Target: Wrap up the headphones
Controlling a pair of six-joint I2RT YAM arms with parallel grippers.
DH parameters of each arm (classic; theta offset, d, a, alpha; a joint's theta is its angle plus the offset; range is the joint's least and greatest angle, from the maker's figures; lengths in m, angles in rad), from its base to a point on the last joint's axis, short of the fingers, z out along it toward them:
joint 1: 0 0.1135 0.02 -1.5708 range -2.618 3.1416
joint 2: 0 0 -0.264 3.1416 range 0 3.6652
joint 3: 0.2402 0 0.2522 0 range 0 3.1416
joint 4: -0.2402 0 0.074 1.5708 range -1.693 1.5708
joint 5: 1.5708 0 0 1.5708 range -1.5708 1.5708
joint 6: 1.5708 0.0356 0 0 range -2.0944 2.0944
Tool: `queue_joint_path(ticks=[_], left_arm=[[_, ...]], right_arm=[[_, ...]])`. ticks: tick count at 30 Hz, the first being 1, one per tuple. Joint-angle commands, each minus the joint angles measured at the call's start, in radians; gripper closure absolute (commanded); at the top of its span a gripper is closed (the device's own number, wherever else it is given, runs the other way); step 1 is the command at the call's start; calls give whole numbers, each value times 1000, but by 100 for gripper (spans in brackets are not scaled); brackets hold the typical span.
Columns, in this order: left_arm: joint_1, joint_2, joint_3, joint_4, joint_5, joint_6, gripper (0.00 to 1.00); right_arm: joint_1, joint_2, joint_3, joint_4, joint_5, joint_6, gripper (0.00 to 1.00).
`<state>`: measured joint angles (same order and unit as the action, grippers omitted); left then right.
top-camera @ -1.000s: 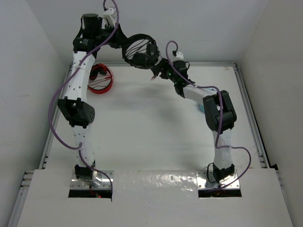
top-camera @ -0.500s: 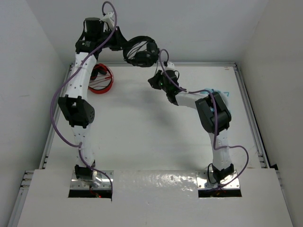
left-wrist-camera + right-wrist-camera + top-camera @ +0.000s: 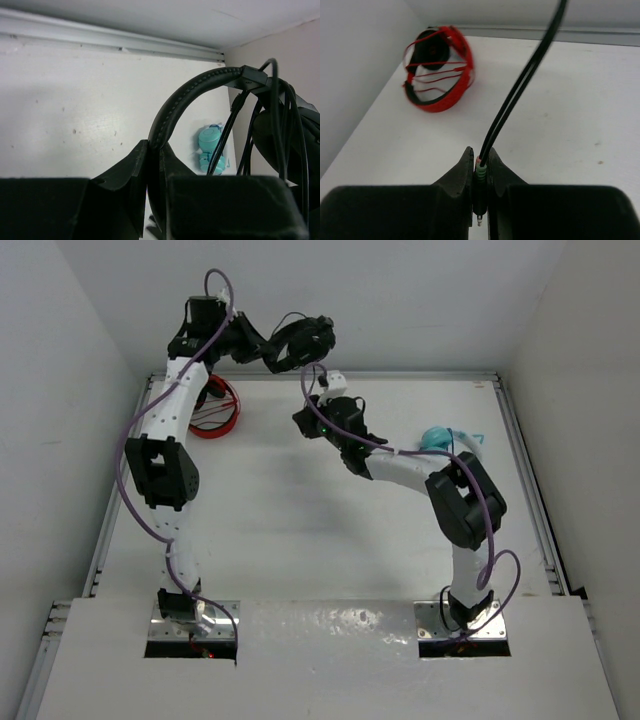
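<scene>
The black headphones [image 3: 300, 340] hang in the air above the table's far edge. My left gripper [image 3: 262, 348] is shut on their headband [image 3: 192, 92], which rises from between its jaws [image 3: 155, 150]. An earcup [image 3: 285, 145] and loops of the thin cable [image 3: 227, 130] hang to the right of the band. My right gripper [image 3: 303, 423] sits just below the headphones, shut on the cable's plugs [image 3: 480, 182]. Two strands of cable [image 3: 520, 85] run up out of its jaws [image 3: 480, 157].
Red headphones [image 3: 215, 410] lie at the table's far left [image 3: 437, 70], near the left wall. Teal headphones [image 3: 438, 438] lie on the table behind my right arm [image 3: 211, 147]. A metal rail runs along the back wall.
My right gripper has closed on the cable plugs and moved left, under the headphones. My left arm has lowered the headphones a little.
</scene>
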<state>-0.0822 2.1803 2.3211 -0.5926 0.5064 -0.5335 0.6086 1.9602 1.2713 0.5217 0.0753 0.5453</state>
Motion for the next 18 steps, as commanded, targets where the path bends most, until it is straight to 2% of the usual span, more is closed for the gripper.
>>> queue_joint_path(ticks=[1, 6, 9, 12, 14, 18], left_arm=[[13, -34, -46, 62, -19, -140, 100], [4, -37, -66, 43, -118, -93, 100], [-10, -37, -72, 53, -295, 71, 100], [-19, -37, -86, 82, -406, 218, 100], [-34, -37, -92, 108, -454, 297, 100], [-51, -40, -146, 143, -531, 502, 100]], right_arm=[[51, -53, -3, 11, -23, -86, 100], [100, -78, 33, -141, -57, -198, 100], [115, -83, 69, -244, -115, -258, 100], [125, -61, 179, -356, -207, -289, 100], [135, -34, 233, -426, -256, -301, 100], [140, 41, 443, -519, -365, -283, 100]])
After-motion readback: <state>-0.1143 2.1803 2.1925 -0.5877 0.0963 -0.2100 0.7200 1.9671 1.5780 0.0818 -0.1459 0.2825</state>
